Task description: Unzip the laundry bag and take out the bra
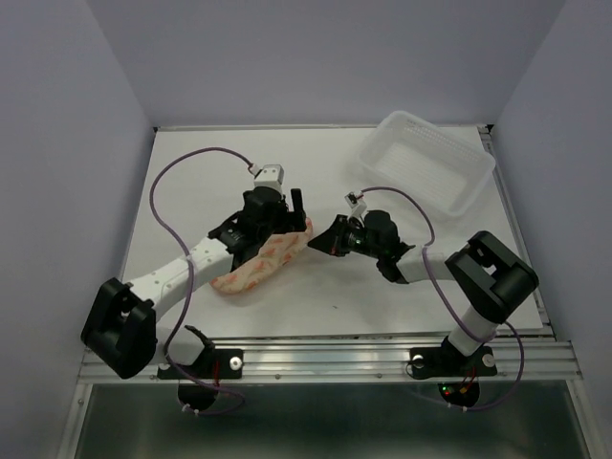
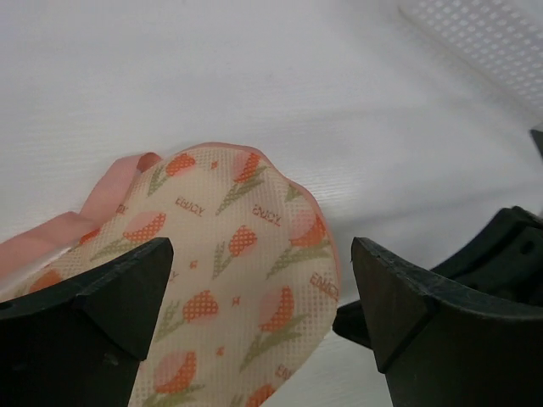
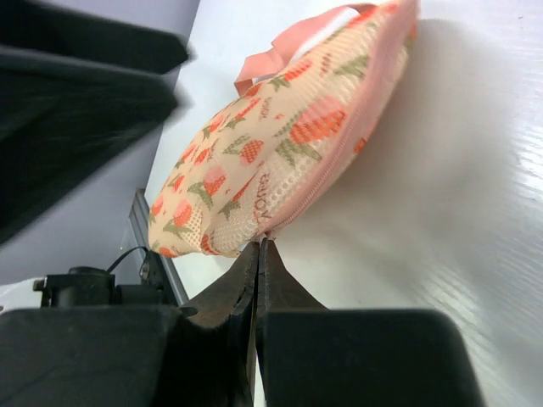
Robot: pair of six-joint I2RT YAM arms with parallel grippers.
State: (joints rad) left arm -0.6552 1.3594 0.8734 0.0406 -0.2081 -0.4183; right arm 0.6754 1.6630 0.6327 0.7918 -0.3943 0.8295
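Note:
The laundry bag (image 1: 260, 265) lies zipped shut on the white table, cream-peach with an orange and green print and a pink zipper rim. My left gripper (image 1: 284, 218) hangs open over its far end; in the left wrist view the bag (image 2: 237, 280) sits between and below the two fingers, with the gripper (image 2: 263, 254) apart from it. My right gripper (image 1: 317, 243) is shut, its tips (image 3: 261, 244) pinched at the zipper line on the bag's (image 3: 280, 153) right end, apparently on the zipper pull. The pink loop (image 3: 280, 51) sticks out at the far end. The bra is hidden.
A clear rectangular plastic tub (image 1: 426, 163) stands at the back right of the table, and its corner shows in the left wrist view (image 2: 484, 34). The left arm (image 3: 85, 102) fills the upper left of the right wrist view. The table's front rail (image 1: 316, 359) runs close in front of the bag.

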